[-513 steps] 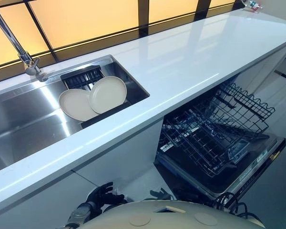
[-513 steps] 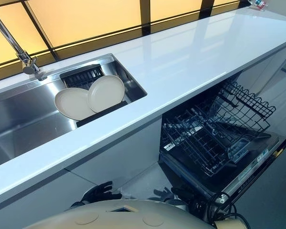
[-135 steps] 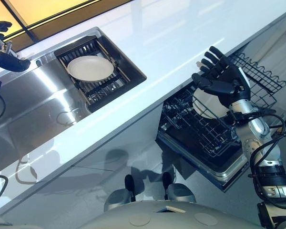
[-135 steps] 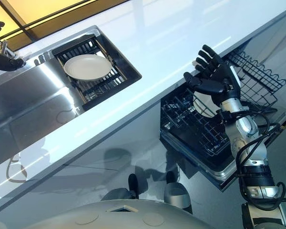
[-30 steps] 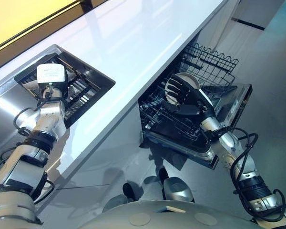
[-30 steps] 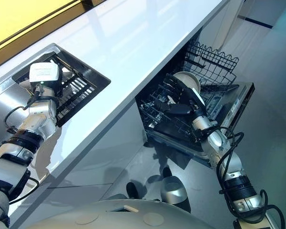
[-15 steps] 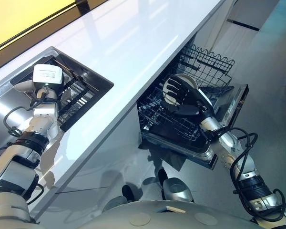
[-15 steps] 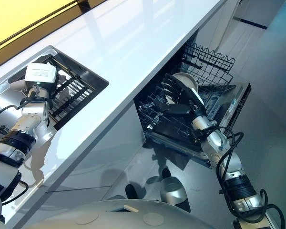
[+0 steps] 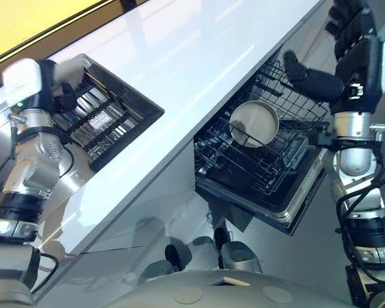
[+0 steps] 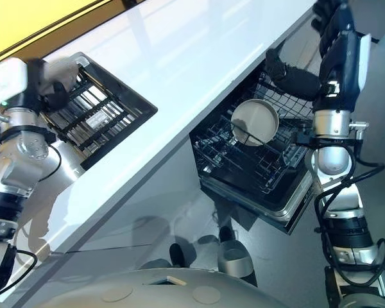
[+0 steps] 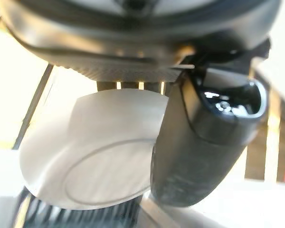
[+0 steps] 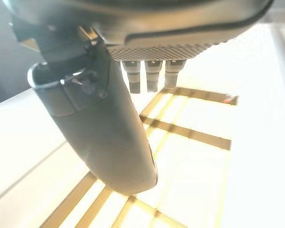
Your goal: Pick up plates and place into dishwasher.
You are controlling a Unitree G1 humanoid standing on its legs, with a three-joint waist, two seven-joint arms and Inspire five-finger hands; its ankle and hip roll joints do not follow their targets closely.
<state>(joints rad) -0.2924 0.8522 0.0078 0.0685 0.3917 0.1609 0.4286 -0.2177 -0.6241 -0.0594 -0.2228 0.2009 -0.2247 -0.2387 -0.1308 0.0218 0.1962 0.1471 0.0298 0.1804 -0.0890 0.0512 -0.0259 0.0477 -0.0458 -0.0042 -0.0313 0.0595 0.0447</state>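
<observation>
Presently, the right hand (image 9: 355,48) is raised above the far end of the dishwasher rack (image 9: 244,168), fingers straight and spread, thumb (image 9: 311,80) extended sideways, and nothing in its grasp; the right wrist view shows the same straight thumb with bare space past it. One cream plate (image 9: 255,123) stands on edge in the rack, tilted, held between the wire tines, apart from the right hand; the rack is drawn out over the lowered dishwasher door (image 9: 295,208), below the edge of the white counter (image 9: 199,58). The left hand (image 9: 63,90) is at the black sink rack (image 9: 112,125) set into the counter's left part; in the left wrist view its thumb (image 11: 204,142) lies across the rim of a second plate (image 11: 95,152), with the finger bases behind the plate's upper edge, so the hand is closed on that plate in a pinch; the plate is above the rack's bars, but whether it touches them cannot be determined.
</observation>
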